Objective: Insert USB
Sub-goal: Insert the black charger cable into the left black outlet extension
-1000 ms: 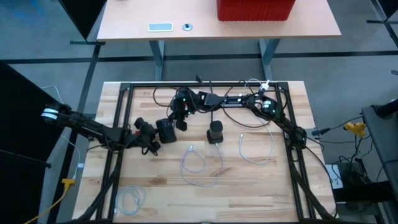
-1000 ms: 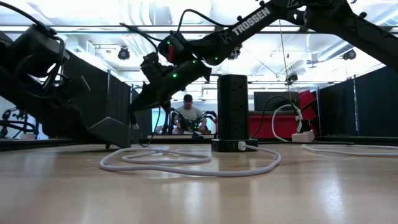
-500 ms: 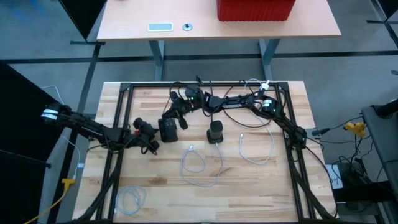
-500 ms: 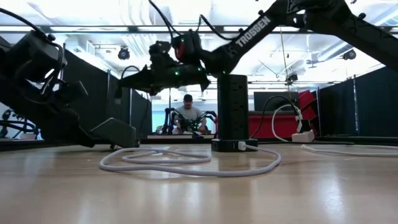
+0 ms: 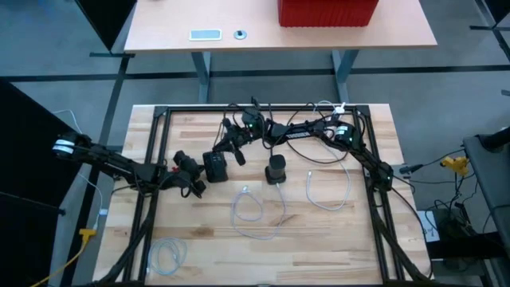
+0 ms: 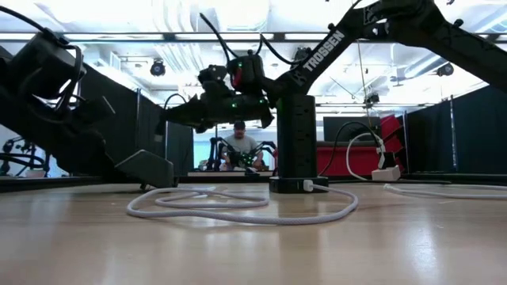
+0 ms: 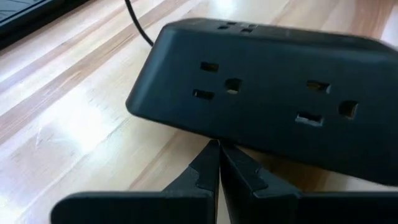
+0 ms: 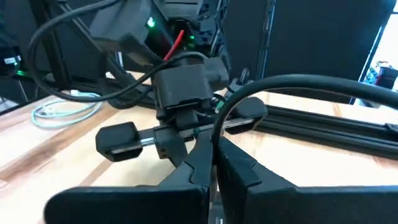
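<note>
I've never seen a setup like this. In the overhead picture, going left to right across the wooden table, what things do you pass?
Small coiled cable near the front left corner → left gripper → black power box → right gripper → upright power tower → white cable.

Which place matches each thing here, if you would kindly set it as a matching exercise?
1 black upright power tower
2 red ribbed box
3 black angled outlet block
4 looped white cable

A on the far desk
B lying slack on the wooden table
C standing mid-table
D right before the shut left end effector

Pairs: 1-C, 2-A, 3-D, 4-B
</note>
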